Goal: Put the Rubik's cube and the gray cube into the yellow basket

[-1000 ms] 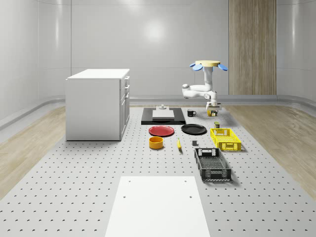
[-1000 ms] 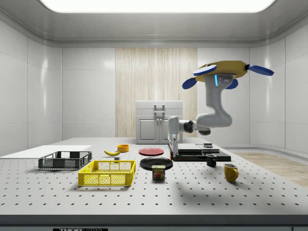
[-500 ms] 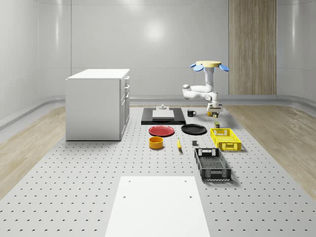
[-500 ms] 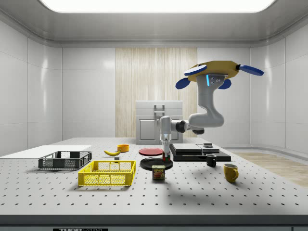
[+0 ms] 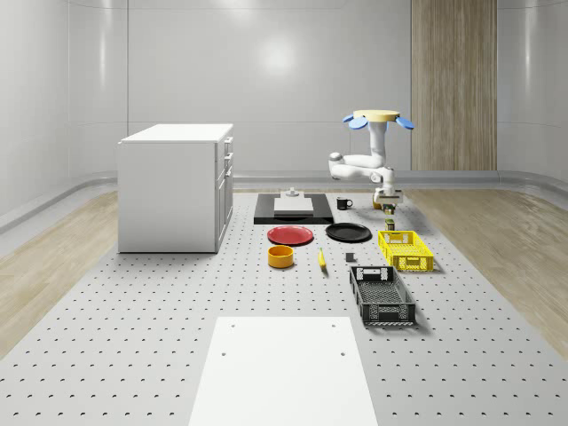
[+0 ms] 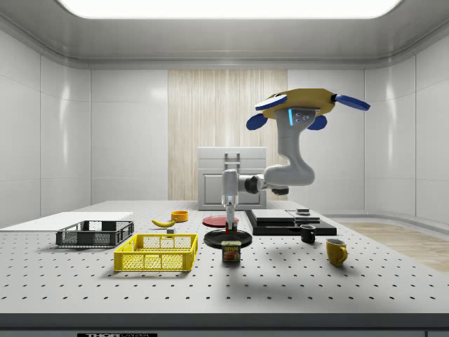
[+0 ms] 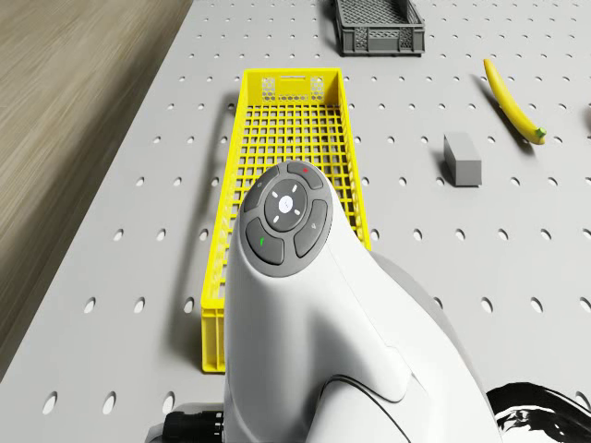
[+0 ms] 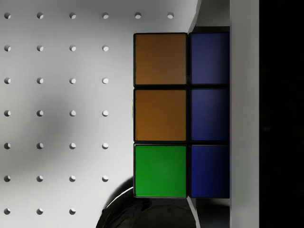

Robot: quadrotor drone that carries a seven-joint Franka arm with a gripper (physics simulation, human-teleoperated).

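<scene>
Drone (image 6: 303, 105) hovers upper right of centre in the side view, well above the table (image 6: 295, 281), roughly over the black slab w/ the black mug. Arm elbows down toward that view's left; gripper (image 6: 229, 223) hangs above the black plate (image 6: 223, 239), just right of the yellow basket (image 6: 156, 252). Gripper is clamped on the Rubik's cube (image 8: 180, 114): wrist view has it pressed up close, orange, green & blue stickers, perforated table beyond it.

What's around: SPAM tin (image 6: 231, 251) sits almost right under the gripper, just in front of the black plate. Red plate (image 6: 219, 220) behind. Yellow mug (image 6: 336, 251) & black mug (image 6: 307, 234) toward the right of the side view. Banana (image 6: 163, 222) & orange bowl (image 6: 179, 215) left of centre, behind the baskets. White cabinet (image 5: 176, 186) stands well off at the whole-scene view's left; white sheet (image 5: 282, 368) at the bottom centre.

Containers: in the drone view, the part of the yellow basket not hidden by the arm looks bare, mesh floor only. Black basket (image 7: 377, 23) beyond it at the top, nothing seen inside. Gray cube (image 7: 462, 159) lies on the table right of the yellow basket, between it & the banana, touching neither.
</scene>
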